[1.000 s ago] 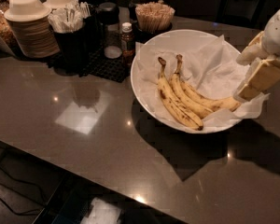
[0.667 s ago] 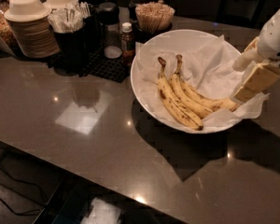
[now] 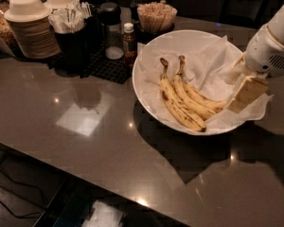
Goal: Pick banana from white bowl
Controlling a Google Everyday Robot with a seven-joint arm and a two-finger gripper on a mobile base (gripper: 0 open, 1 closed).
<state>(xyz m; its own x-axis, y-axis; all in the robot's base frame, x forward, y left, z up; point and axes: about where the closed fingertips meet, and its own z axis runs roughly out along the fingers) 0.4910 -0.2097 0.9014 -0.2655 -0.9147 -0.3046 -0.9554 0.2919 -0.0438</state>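
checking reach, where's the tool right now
Camera view, right side: the tool hangs over the right rim of the white bowl, beside the tip of the curved banana.

Glossy, reflective dark surface (image 3: 85,150); smooth white bowl (image 3: 143,96) lined with crinkled matt paper (image 3: 203,56). The hand (image 3: 246,92), smooth pale plastic, sits at the bowl's right rim.

Café ctr (image 3: 85,141), stacked paper bowls (image 3: 31,32), stirrers (image 3: 156,15), pincer (image 3: 246,91) at white bowl (image 3: 141,96) rim

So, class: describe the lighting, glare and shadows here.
Camera view: dim; a glare patch on the countertop left of the white bowl; the bowl's dark shadow falls toward the near edge; the gripper, at the bowl's right rim, is brightly lit.
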